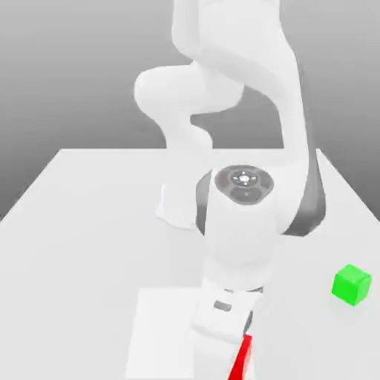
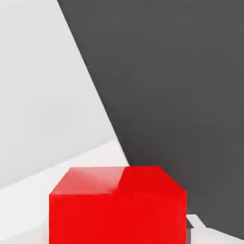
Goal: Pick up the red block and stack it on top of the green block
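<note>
The red block [image 2: 117,209] looms large in the hand view, with a pale finger [image 2: 195,229] pressed against one of its sides. In the exterior view just a red sliver of the red block [image 1: 242,359] peeks out under the hand at the lower edge. My gripper [image 1: 231,365] is low over the table and shut on this block. The green block [image 1: 351,284] rests on the table toward the exterior view's right, well apart from the hand and untouched.
The white table [image 1: 82,223] stretches out around the arm's base [image 1: 178,211], which stands behind the hand. In the hand view the table's edge [image 2: 102,109] runs diagonally, with dark floor [image 2: 181,86] beyond it.
</note>
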Motion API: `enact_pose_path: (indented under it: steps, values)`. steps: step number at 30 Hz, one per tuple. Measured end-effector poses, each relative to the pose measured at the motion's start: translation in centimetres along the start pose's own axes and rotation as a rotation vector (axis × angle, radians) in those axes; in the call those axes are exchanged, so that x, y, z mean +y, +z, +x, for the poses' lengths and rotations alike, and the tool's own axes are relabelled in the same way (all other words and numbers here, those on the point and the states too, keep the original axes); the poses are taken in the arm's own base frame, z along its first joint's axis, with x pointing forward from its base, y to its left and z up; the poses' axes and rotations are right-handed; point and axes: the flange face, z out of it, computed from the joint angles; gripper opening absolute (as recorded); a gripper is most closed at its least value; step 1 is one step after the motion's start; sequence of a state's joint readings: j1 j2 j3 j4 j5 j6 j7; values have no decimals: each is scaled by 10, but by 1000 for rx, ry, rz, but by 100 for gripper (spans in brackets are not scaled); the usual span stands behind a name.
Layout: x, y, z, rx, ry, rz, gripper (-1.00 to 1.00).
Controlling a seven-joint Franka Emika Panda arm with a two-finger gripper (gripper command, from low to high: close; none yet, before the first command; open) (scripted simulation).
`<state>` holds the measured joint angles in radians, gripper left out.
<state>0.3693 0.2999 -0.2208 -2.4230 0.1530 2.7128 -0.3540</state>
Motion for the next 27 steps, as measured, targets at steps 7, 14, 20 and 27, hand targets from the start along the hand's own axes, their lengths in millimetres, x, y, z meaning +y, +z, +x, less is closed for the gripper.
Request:
enact_pose_path:
  steps: [7,14,20,27]
  values:
    - [-81,-30,-1,-9,-454,6,-100]
    - [-185,-43,-20,-11,-1062,8,-100]
    - [-282,-54,-62,-6,-1644,5,-100]
    - [-308,-18,-77,3,-1870,2,-100]
